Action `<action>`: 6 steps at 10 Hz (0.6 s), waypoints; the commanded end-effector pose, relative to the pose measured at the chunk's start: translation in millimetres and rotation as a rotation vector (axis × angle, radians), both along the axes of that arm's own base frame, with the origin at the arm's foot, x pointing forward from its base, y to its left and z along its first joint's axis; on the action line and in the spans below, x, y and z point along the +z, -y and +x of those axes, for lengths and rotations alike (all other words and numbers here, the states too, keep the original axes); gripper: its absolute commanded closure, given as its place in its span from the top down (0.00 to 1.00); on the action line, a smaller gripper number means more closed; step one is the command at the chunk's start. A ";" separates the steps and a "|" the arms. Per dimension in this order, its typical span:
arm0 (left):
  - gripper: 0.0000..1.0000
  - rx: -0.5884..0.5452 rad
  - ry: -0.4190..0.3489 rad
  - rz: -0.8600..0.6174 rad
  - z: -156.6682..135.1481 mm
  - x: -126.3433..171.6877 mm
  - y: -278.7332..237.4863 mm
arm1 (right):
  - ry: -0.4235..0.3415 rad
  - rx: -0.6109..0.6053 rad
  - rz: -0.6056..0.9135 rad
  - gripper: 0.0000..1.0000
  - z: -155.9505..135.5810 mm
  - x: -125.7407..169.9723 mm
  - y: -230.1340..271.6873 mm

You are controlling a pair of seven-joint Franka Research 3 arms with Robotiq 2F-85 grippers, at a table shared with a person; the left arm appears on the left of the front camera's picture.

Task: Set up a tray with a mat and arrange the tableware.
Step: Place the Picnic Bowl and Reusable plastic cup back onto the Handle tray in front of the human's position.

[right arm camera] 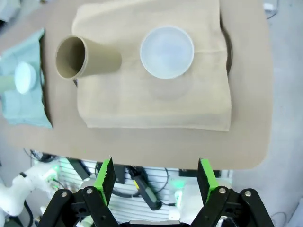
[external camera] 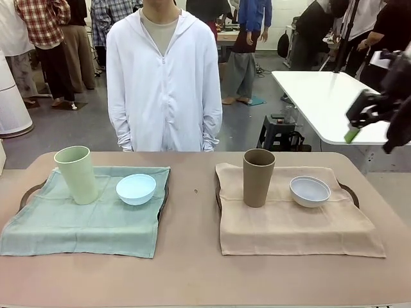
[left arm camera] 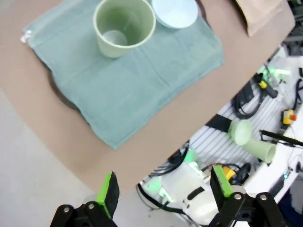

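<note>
Both sets appear arranged. The right gripper (right arm camera: pixel 155 177), spread and empty, hangs above the table's near edge; brown tumbler (right arm camera: pixel 85 57) ahead. The left gripper (left arm camera: pixel 164 189), likewise spread.

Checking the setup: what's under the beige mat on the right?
A dark tray shows only as rim edges beside the beige mat; its surface is covered. The brown tumbler and whitish bowl sit on top.

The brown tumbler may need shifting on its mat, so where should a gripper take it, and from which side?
Grip the brown tumbler across its upper wall, coming from above: it stands upright and handleless. Keep clear of the whitish bowl standing apart on its right.
</note>
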State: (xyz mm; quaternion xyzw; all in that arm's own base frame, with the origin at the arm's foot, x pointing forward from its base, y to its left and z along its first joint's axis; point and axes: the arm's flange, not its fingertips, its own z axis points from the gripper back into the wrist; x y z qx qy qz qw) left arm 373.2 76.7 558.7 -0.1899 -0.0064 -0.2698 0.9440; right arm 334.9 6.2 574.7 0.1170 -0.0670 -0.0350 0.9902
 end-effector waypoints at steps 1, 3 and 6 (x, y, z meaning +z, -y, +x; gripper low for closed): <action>1.00 -0.035 -0.033 -0.010 10.7 0.9 7.8 | 0.005 -0.038 -0.016 0.89 2.3 1.3 -23.6; 1.00 0.000 0.000 0.000 0.0 0.0 0.0 | 0.005 -0.038 -0.016 0.89 2.3 1.3 -23.6; 1.00 0.126 0.060 -0.254 1.9 5.0 -36.6 | 0.076 -0.064 0.332 0.89 -14.5 -0.1 69.6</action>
